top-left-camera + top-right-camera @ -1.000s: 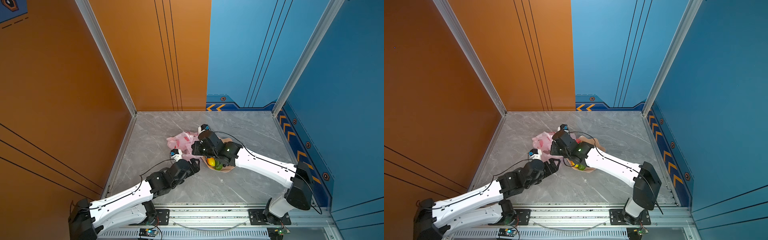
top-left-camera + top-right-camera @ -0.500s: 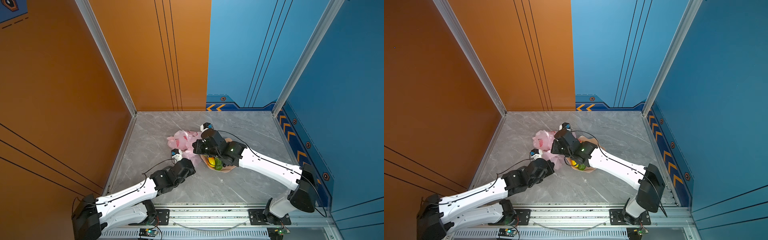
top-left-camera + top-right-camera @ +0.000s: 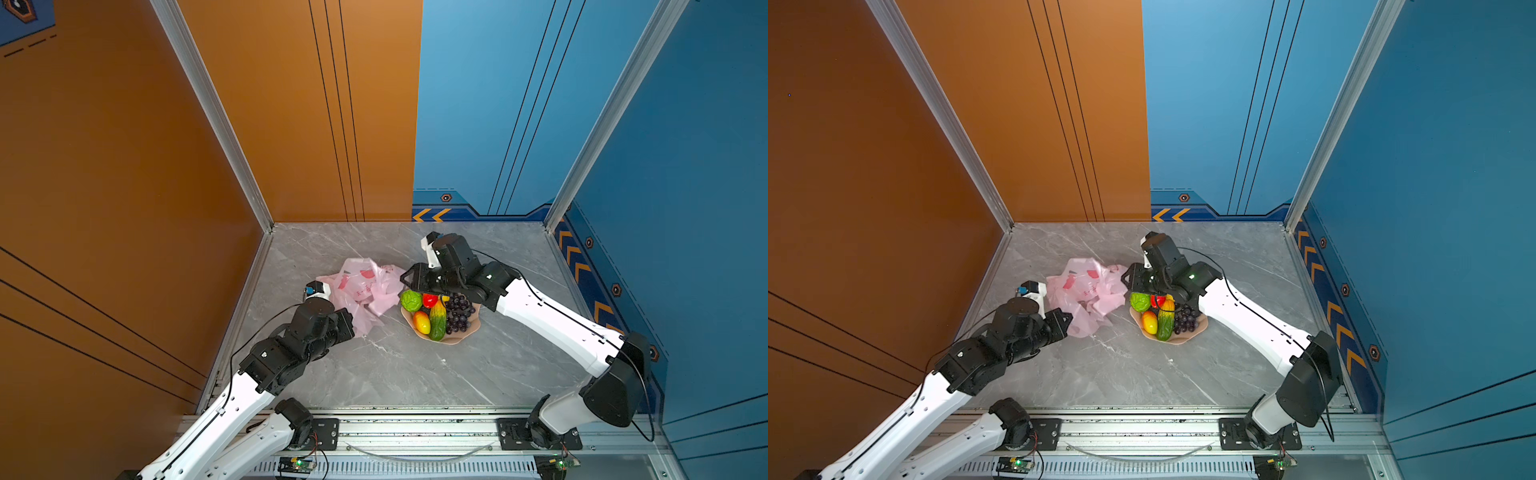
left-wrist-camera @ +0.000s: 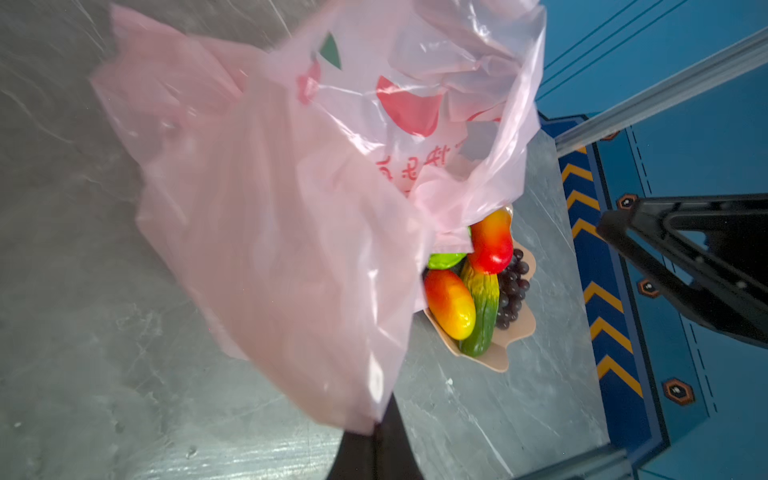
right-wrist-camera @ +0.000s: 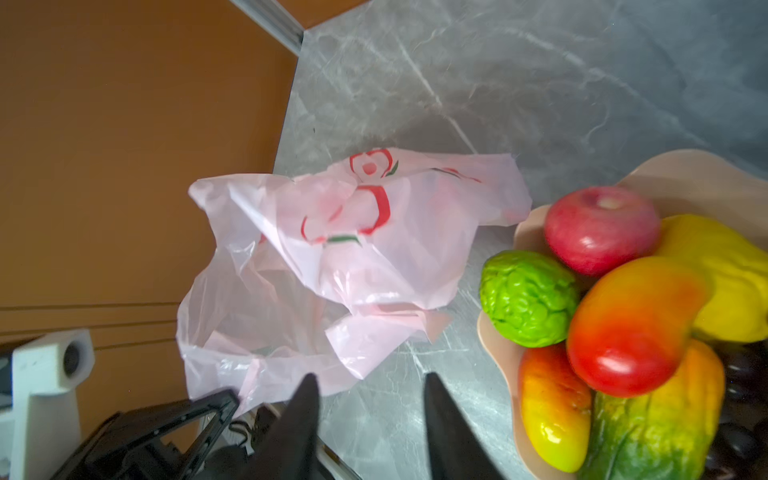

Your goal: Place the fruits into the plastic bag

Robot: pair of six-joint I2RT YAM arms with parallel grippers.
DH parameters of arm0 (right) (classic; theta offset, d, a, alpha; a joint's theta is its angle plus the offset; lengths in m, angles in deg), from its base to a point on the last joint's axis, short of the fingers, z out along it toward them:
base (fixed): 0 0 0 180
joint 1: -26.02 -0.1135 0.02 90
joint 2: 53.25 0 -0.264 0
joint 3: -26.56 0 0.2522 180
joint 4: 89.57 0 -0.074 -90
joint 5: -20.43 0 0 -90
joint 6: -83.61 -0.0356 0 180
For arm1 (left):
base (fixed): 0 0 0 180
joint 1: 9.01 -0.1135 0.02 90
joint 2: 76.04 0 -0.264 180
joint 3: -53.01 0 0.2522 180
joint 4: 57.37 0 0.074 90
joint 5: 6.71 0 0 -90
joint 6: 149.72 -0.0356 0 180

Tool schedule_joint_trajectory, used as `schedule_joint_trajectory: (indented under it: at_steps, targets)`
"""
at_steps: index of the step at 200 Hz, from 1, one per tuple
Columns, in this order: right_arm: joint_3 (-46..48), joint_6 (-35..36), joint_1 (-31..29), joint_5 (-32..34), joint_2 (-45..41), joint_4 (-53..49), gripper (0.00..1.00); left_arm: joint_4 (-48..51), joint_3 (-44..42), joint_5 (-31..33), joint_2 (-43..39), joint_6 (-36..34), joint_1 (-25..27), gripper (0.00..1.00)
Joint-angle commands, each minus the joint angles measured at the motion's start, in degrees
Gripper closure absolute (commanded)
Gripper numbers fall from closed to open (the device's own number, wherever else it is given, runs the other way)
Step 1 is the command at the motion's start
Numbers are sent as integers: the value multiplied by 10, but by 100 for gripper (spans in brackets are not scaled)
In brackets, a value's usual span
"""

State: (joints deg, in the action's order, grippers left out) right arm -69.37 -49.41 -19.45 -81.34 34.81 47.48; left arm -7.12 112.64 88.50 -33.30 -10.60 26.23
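Fingers of my left gripper (image 4: 376, 434) are clamped on an edge of the plastic bag (image 4: 270, 208). My right gripper (image 5: 370, 395) hangs near it, fingers apart. The fruits (image 3: 434, 316) lie piled in the bowl (image 3: 461, 338), just beside the bag.
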Motion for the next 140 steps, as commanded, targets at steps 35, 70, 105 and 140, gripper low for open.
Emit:
schedule_joint_trajectory:
  at_steps: [35,70,105,140]
  targets:
    - [-15,18,-93,26,76,-27,0,2,-9,-76,-1,-12,-2,100]
    - [-18,9,-121,90,95,-51,0,2,-11,-81,-20,-1,-1,100]
    - [-26,10,-112,123,117,-49,0,3,-11,-88,-34,8,0,100]
    - [-68,23,-92,128,154,-49,0,12,4,-93,-45,11,0,100]
